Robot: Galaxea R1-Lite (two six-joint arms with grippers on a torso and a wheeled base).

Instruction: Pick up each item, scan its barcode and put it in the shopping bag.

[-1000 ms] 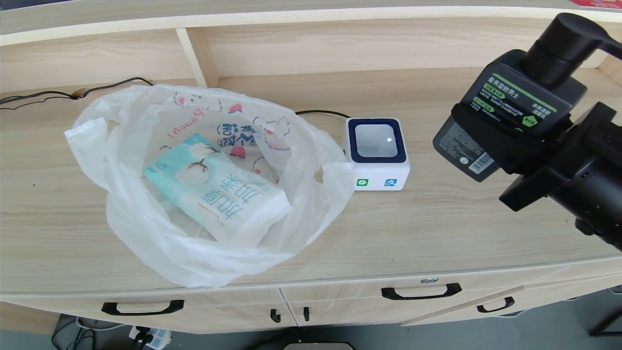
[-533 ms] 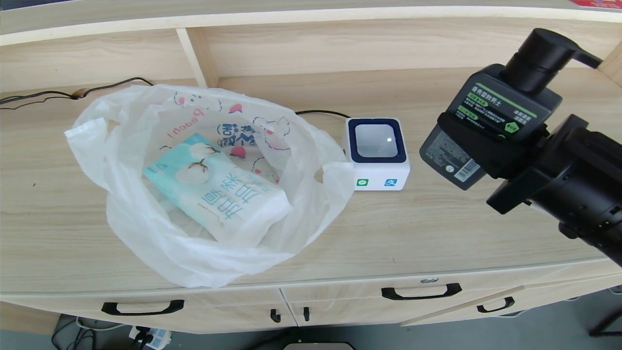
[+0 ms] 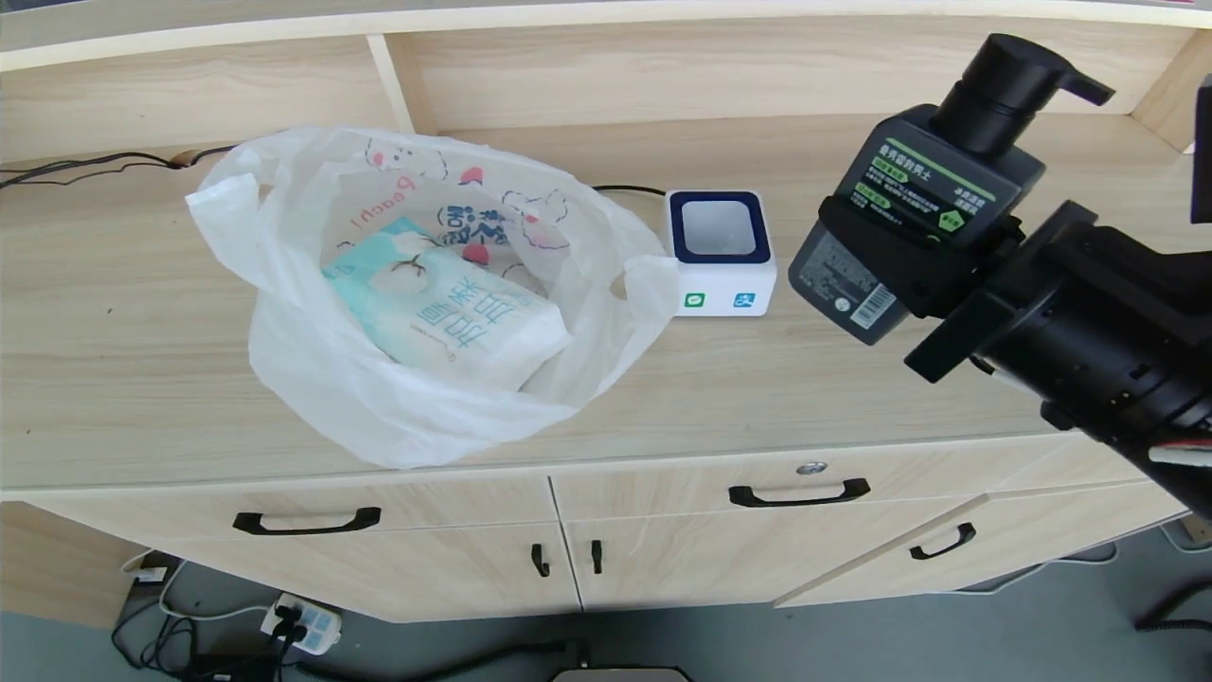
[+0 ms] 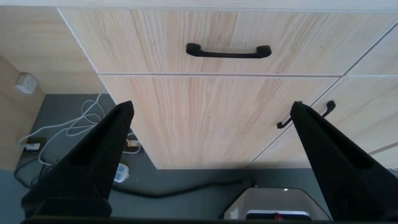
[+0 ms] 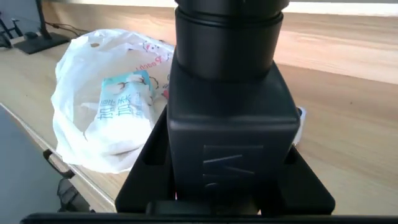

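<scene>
Kid: Drawers (image 4: 217, 118) are closest. The left jaws hang low in front of them, wide open, with nothing in them.

Pal: And the other arm?

Kid: The right jaws are squeezed tight on the black pump bottle (image 3: 914, 227). It is up in the air and tipped a bit. It is near the right side of the scanner (image 3: 720, 248), but not over it.

Pal: Can you see the stripes?

Kid: Yes. The barcode (image 3: 876, 305) is at the low end of the bottle. I think it faces up toward the head camera.

Pal: So what is done?

Kid: One thing looks done. The pack of tissues (image 3: 445, 308) lies inside the shopping bag (image 3: 312, 388). The bag sits open on the table (image 3: 123, 379), just beside the scanner. Far at the back, a black cord (image 3: 625, 189) runs away from the scanner.

Pal: What is left?

Kid: I think the bottle is already scanned. Next it goes into the bag, next to the tissues.
</scene>
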